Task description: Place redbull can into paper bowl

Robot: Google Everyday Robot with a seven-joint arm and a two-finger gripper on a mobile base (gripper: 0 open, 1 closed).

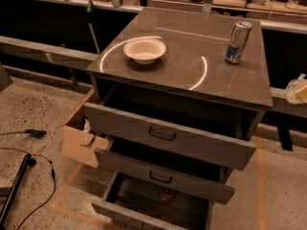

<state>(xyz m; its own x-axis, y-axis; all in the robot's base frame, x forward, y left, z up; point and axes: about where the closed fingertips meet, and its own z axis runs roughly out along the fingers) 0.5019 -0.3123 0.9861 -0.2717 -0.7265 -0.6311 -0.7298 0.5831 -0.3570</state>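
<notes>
Since showing only as pale bit at view's right edge, can't tell if gripper (298,89) spread or pinched, & prob. must reach up-left to redbull can (238,42), upright on cabinet top (225,83) far right, w/ paper bowl (145,50) well apart leftward.

A smooth, glossy grey cabinet top (192,42) mirrors a bright ring of light. On it sit a matt off-white paper bowl (145,50) and a shiny metal can (238,42) with polished silver and blue panels. The drawer fronts (192,143) below look duller, a satin grey, with dark handles (161,134). Beside them is a box (81,145) of plain matt brown cardboard. The floor (33,104) is speckled and rough-looking stone. The gripper (296,88), at the right edge, appears as pale, crinkled plastic.
</notes>
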